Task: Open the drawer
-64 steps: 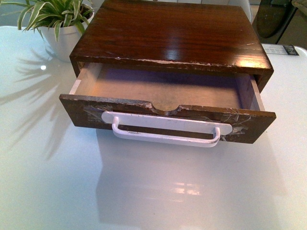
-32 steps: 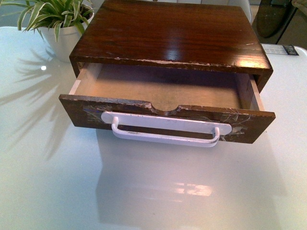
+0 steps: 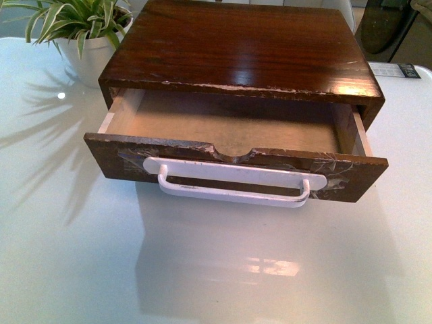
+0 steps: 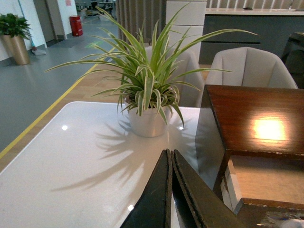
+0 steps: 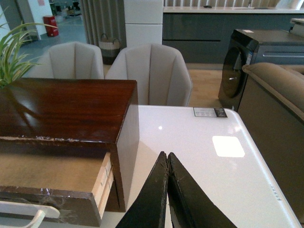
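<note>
While both arms stay clear of it, the drawer (image 3: 229, 145) stands pulled out of its dark wooden case (image 3: 236, 50) on the glossy white table (image 3: 216, 270). Left pincer (image 4: 171, 164) and right pincer (image 5: 167, 164) each show fingers pressed together, holding nothing. Potted plant (image 4: 149, 92), pale chairs (image 5: 149, 73) and a grey counter (image 5: 213, 26) occupy the room.

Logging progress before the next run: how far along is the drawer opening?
Done: the drawer is pulled well out of the wooden case, its pale inside showing. In hand: nothing; the left gripper and right gripper are shut, clear of the white handle. Left: seemingly nothing.
</note>
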Robot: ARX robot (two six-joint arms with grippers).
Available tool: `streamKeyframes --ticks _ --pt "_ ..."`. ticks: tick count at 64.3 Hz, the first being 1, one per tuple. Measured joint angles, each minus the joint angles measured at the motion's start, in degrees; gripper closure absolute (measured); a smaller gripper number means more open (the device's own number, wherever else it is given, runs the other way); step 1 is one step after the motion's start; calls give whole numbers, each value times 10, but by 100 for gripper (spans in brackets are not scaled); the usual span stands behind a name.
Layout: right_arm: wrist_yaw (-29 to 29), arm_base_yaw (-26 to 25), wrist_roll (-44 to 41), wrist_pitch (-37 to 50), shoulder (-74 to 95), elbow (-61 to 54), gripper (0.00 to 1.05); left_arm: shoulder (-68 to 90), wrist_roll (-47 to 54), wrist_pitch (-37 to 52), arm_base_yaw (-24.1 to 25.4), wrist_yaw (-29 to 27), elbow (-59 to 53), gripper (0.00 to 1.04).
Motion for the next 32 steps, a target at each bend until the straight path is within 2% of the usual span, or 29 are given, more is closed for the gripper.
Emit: streamKeyframes --ticks 6,14,19,32 --pt "0 0 0 -17 -17 0 103 -14 0 11 0 0 -19 103" --pt "0 0 0 -38 -37 0 103 -52 1 -24 0 0 -19 103" --pt "1 0 0 -123 -105 0 103 -77 1 -48 0 0 -19 103" --pt "1 0 0 -135 -131 0 103 -128 1 -99 0 0 -19 103"
